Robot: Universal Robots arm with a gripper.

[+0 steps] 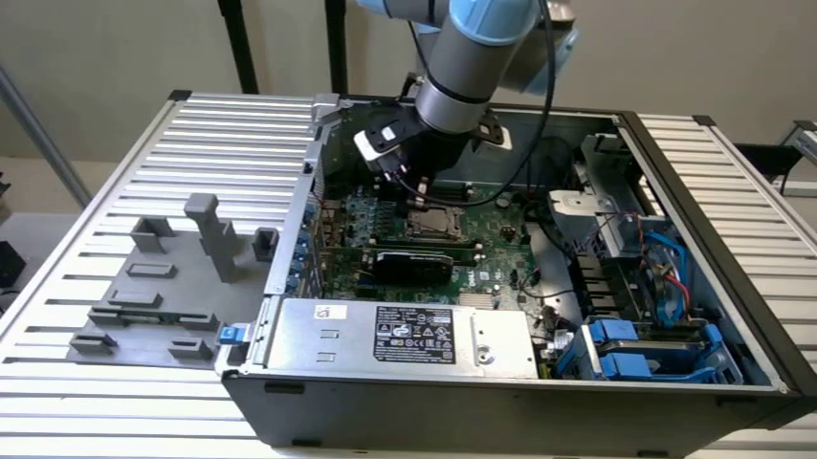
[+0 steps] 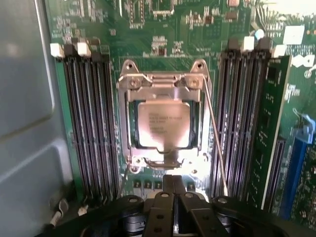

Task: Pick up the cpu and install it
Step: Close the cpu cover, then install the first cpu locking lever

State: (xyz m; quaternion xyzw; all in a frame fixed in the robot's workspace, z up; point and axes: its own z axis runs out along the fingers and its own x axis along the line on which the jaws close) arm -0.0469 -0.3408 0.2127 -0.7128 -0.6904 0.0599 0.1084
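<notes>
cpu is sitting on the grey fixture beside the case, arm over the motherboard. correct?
No. The wrist view shows the cpu lying in the metal-framed socket on the motherboard, not on the grey fixture. The arm over the motherboard is right.
</notes>
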